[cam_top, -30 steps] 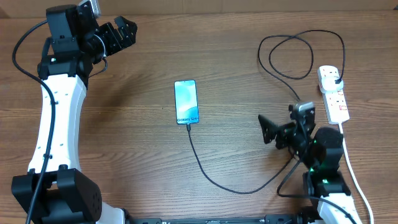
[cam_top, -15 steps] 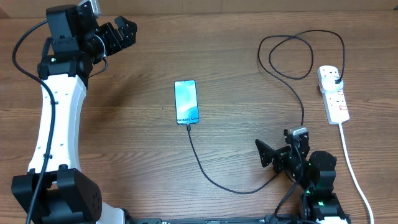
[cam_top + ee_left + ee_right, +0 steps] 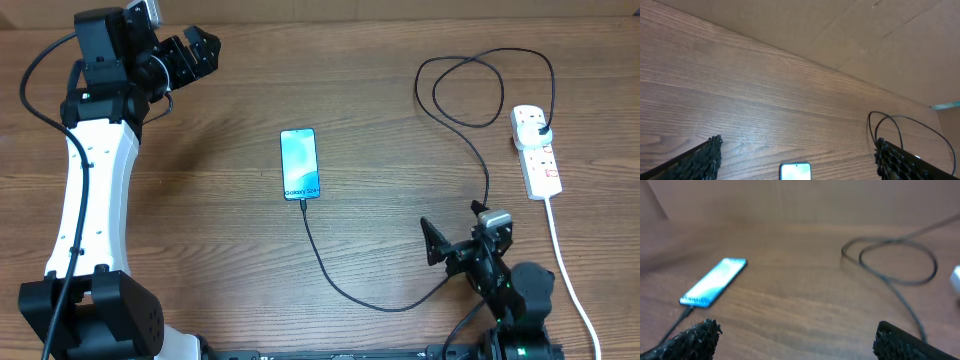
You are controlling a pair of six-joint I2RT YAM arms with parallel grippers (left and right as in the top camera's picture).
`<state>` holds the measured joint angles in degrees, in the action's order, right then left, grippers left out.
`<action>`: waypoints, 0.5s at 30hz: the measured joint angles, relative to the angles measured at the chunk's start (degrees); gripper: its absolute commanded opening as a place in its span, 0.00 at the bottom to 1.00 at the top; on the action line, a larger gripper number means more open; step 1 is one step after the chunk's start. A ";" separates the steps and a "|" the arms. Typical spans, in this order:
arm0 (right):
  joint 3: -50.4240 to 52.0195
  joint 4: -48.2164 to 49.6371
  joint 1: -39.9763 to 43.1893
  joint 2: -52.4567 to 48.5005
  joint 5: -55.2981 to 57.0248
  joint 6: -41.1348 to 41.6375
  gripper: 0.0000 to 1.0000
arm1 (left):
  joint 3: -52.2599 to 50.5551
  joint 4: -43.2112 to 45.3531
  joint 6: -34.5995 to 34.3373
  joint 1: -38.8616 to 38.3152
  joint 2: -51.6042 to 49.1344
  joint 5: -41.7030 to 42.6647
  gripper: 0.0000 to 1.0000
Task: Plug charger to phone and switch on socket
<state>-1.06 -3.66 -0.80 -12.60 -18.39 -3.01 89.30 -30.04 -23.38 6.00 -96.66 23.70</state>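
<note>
Right jaws have pulled back, open and empty, phone (image 3: 300, 164) well apart; left jaws open.

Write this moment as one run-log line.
charger: joins phone and socket | socket: on/off unclear | left gripper: open, empty | right gripper: open, empty

— How many phones on the counter (image 3: 200, 220)?
— One, a smartphone (image 3: 300, 164) with its screen lit.
— Cables?
— Two. One thin black charger (image 3: 487, 178) and one thick white lead (image 3: 566, 268).
— Power strips?
— One white socket (image 3: 537, 160), with one white plug in it.
— Loops in the black cable?
— One loop, crossing itself, at the far side.
— Robot arms?
— Two, each with one hand: the left hand (image 3: 198, 52) and the right hand (image 3: 441, 250). Two fingers per hand, so four fingers in all.
</note>
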 measured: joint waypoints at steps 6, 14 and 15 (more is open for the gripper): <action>0.00 0.61 0.00 10.84 0.39 0.02 1.00 | 0.00 0.00 0.00 0.00 0.00 0.00 1.00; 0.00 0.35 0.00 11.96 0.42 0.02 1.00 | 0.00 0.02 0.00 0.00 0.02 0.00 0.99; 0.00 0.35 0.00 11.98 0.42 0.00 1.00 | 0.00 0.02 0.00 0.00 0.02 0.00 1.00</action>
<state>-1.06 -3.31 -0.80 -0.62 -17.98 -3.01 89.30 -30.02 -23.38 6.00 -96.64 23.70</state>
